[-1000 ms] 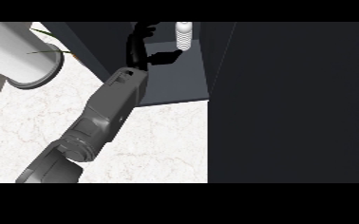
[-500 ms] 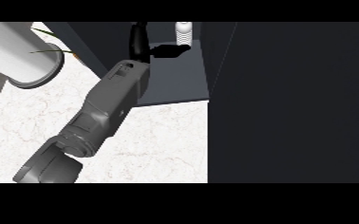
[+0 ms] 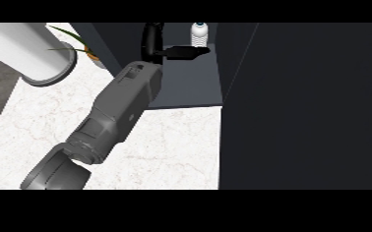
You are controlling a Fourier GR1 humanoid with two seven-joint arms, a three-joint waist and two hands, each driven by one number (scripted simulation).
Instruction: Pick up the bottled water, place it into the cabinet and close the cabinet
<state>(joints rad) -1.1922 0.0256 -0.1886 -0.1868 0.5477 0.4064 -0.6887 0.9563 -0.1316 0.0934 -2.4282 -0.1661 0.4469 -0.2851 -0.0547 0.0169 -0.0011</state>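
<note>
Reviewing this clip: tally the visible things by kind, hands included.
Bottled water: 1
Cabinet: 1
Hand: 1
White cylinder: 1
Plant: 1
Total: 5

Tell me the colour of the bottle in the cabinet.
White, ribbed, with a dark cap end; the bottle stands at the cabinet's back, in the head view.

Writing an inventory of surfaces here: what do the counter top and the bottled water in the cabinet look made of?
The white counter top looks like polished marble or a stone imitation: pale with faint reddish veins. The small bottled water seems to be opaque white ribbed plastic with a dark cap, though it is too small to be sure.
</note>
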